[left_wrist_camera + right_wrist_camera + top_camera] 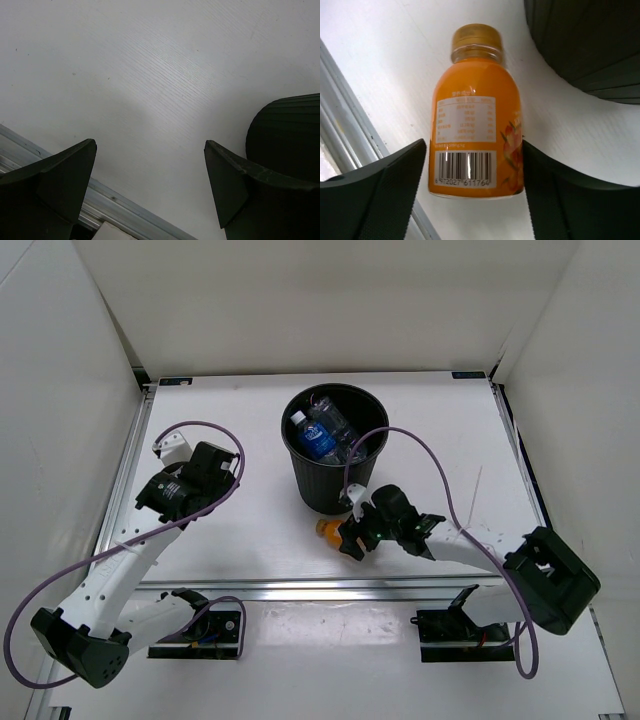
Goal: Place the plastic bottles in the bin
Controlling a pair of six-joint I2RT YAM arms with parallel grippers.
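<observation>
— White table [262,540]. Where's the orange bottle [475,125]?
— Lying beside the bin [325,490], gold cap, barcode up. My right gripper [475,167] straddles it; gripping, I can't tell. My left gripper [150,152] gapes.

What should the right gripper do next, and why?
Probably close on the orange bottle: it lies on the table between the right gripper's open fingers, beside the bin, where other bottles already sit.
</observation>
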